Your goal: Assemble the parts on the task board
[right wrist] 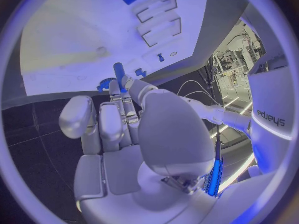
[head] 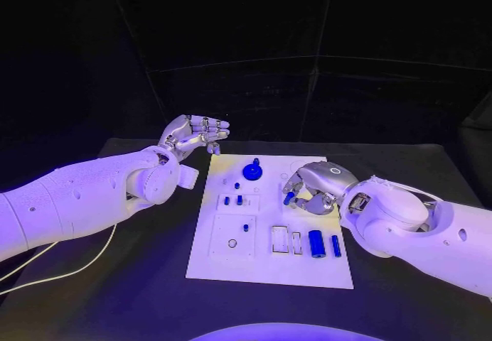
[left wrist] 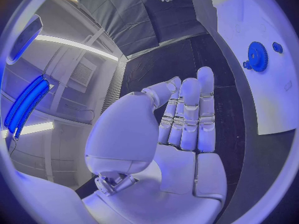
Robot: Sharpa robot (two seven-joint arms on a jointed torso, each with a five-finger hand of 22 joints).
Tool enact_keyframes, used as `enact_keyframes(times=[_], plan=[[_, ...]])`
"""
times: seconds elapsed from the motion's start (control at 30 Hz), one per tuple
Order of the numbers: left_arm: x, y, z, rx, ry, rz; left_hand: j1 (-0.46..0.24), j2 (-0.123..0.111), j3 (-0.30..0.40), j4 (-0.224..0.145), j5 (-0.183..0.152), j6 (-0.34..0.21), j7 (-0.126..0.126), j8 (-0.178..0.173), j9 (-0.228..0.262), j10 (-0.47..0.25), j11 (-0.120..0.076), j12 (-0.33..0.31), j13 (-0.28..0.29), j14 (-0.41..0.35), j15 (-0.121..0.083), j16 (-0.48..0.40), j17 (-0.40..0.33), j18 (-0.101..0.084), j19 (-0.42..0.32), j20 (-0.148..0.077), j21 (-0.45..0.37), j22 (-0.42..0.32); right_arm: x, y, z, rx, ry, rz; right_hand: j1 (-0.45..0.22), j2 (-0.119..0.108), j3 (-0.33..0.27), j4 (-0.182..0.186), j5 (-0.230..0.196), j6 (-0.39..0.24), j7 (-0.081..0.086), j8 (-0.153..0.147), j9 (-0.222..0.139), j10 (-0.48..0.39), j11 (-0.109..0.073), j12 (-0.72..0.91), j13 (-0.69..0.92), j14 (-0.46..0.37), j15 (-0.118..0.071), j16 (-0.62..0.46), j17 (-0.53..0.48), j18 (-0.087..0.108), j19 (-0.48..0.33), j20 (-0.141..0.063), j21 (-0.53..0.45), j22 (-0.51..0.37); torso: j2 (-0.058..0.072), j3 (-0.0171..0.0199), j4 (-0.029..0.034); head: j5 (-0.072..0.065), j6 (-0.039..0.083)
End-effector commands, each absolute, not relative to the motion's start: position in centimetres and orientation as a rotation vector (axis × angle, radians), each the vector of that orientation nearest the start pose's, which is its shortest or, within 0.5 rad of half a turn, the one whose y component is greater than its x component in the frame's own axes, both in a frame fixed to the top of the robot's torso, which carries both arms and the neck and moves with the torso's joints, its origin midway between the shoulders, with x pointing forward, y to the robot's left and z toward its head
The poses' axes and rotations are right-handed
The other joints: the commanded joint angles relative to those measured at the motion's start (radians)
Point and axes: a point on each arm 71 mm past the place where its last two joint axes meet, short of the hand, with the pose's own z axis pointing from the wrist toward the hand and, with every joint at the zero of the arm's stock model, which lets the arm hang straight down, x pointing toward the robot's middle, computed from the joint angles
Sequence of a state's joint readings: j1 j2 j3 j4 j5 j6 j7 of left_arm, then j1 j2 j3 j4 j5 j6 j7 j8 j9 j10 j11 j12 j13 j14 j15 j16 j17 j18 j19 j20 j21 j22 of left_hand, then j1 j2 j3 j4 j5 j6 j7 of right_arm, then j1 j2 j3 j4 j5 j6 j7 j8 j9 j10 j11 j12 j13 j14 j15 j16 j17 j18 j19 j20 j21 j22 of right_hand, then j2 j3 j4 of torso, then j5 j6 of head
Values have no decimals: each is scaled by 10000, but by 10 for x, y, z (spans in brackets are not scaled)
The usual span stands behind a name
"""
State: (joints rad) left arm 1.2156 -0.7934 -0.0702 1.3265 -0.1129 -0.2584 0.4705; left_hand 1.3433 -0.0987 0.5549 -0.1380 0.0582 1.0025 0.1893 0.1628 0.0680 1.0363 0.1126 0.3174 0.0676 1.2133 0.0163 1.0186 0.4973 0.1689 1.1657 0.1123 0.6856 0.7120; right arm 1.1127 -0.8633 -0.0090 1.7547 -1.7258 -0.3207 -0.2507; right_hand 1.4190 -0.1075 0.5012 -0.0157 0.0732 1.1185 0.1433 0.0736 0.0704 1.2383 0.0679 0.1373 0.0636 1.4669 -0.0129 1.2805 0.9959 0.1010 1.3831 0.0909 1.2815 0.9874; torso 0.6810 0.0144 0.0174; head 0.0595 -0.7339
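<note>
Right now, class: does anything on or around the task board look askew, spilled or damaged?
Nothing stands out. The task board lies flat on the table, with the blue gear and two blue cylinders on it. The right hand holds a small blue part over the board; the left hand is empty, off its far corner.

A black table [head: 123, 284] spreads under everything, its surface matte and dark. A thin white cable [head: 77, 264] lies across its near left part, curving from the left edge of the head view toward the middle. Behind the table hangs a black backdrop [head: 308, 85] of dark panels, with faint seams running across it. The table's far edge meets this backdrop. In the left wrist view the dark tabletop [left wrist: 206, 55] shows again.
</note>
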Motion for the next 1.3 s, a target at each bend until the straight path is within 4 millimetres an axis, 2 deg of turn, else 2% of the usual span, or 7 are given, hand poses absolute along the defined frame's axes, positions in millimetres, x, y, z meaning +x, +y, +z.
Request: enact_keyframes(times=[0.03,0.27,0.4,0.67,0.83,1.03,1.3], plan=[[522,241,-184,-9467,13599,-14718,-25,88,-67,-12,27,26,-1,26,-14,-49,10,57,-16,-87,17,-57,-9,144,-62,1,-35,-17,420,-143,-176,-3203,15019,6847,-21,-82,76,-1,74,92,2,8,1,74,-17,-55,11,173,-68,65,15,31,44,-56,51,23,20,1,8,-3,24],[522,240,-184,-9454,13608,-14753,-25,88,-67,-12,27,26,-1,26,-14,-49,10,57,-16,-87,17,-57,-9,144,-62,1,-35,-17,406,-118,-170,-3453,15003,7822,-66,-123,100,-3,84,102,1,1,-1,96,-18,-81,11,171,-69,66,7,35,38,-58,46,6,29,6,12,53,-26],[522,238,-184,-9446,13621,-14786,-25,88,-67,-12,27,26,-1,26,-14,-49,10,57,-16,-87,17,-57,-9,144,-62,1,-35,-17,400,-94,-170,-3814,15081,8612,-93,-139,108,1,90,105,1,-3,-2,103,-16,-96,11,168,-68,58,-12,37,32,-59,40,-8,29,-8,22,-10,-29],[522,235,-184,-9424,13664,-14871,-25,88,-67,-12,27,26,-1,26,-14,-49,10,57,-16,-87,17,-57,-9,144,-62,1,-35,-17,390,-54,-186,-4515,15612,9765,-144,-166,140,-4,162,94,7,-25,-9,113,-13,-144,9,159,-69,45,-48,48,9,-62,14,-64,41,-22,22,103,-84],[522,233,-184,-9412,13688,-14919,-25,88,-67,-12,27,26,-1,26,-14,-49,10,57,-16,-87,17,-57,-9,144,-62,1,-35,-17,387,-43,-200,-4768,16048,10035,-169,-178,159,-12,212,83,12,-40,-13,111,-8,-179,8,156,-67,45,-54,50,1,-62,7,-78,30,-14,-1,198,-153],[522,231,-184,-9401,13713,-14960,-25,88,-67,-12,27,26,-1,26,-14,-49,10,57,-16,-87,17,-57,-9,144,-62,1,-35,-17,384,-33,-216,-5027,16574,10187,-178,-177,168,-15,230,75,15,-46,-15,108,-5,-193,7,156,-66,47,-55,51,-1,-63,6,-80,20,-4,18,252,-211],[523,229,-184,-9399,13735,-14984,-14,92,-75,-29,27,30,-3,27,-13,-55,7,72,-14,-90,14,-56,-23,147,-67,0,-37,-17,387,-30,-227,-5212,17067,10024,-182,-173,176,-16,242,70,17,-50,-16,107,-4,-202,7,155,-65,44,-61,52,-5,-62,2,-89,19,1,5,305,-253]])
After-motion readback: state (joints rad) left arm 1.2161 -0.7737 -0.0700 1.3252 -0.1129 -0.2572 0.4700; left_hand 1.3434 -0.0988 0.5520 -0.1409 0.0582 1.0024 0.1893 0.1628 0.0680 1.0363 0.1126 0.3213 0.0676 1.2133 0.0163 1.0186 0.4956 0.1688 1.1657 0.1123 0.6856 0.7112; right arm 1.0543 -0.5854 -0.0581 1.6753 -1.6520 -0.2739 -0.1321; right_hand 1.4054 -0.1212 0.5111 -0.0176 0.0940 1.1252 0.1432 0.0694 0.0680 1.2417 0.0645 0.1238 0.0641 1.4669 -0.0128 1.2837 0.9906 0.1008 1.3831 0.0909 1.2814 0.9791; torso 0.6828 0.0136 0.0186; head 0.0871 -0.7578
